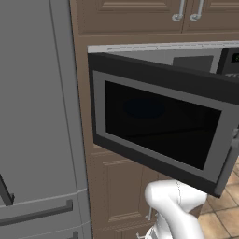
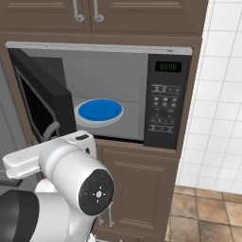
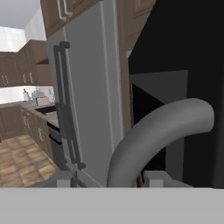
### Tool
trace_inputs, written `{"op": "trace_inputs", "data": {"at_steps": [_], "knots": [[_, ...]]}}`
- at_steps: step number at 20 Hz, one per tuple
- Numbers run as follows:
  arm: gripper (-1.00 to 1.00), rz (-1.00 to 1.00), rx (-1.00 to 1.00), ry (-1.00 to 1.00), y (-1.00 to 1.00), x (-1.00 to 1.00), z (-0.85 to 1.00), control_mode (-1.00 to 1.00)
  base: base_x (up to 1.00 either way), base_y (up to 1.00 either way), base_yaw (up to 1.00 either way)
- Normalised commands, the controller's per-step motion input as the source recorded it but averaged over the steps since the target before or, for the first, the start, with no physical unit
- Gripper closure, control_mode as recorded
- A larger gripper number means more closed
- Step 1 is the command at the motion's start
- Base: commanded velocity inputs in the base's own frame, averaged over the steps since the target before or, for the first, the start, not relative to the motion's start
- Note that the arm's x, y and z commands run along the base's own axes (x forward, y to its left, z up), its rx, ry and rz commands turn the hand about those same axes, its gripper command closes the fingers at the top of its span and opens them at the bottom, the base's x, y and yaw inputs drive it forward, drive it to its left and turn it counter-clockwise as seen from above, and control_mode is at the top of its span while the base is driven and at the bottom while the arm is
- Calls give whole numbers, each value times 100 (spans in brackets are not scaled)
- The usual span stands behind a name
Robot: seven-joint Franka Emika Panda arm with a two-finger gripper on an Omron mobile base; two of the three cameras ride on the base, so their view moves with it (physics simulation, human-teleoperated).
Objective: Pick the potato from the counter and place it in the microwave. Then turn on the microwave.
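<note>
One microwave (image 2: 118, 94) sits built into the brown cabinets, its door (image 1: 158, 123) swung wide open. Inside is one white plate with a blue centre (image 2: 99, 112); I cannot make out a potato on it. One button panel (image 2: 168, 101) stands at its right. One grey fridge (image 1: 37, 116) stands left. The fingers (image 3: 107, 179) straddle the door's curved grey handle (image 3: 157, 135); whether they clench it I cannot tell.

Black microwave (image 2: 163, 101), door wide open
</note>
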Motion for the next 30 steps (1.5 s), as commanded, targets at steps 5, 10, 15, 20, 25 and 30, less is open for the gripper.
{"op": "trace_inputs", "data": {"at_steps": [5,10,15,20,25,30], "knots": [[-100,0,0,0,0,0,0,-100,0,0,0],[-100,0,0,0,-6,-13,0,-100,0,0,0],[-100,-1,1,0,-26,-20,0,-100,0,0,0],[-100,-2,2,0,-28,-20,0,-100,0,0,0],[-100,2,5,0,-49,-3,0,-100,0,0,0],[-100,8,6,0,-63,2,0,-100,0,0,0]]}}
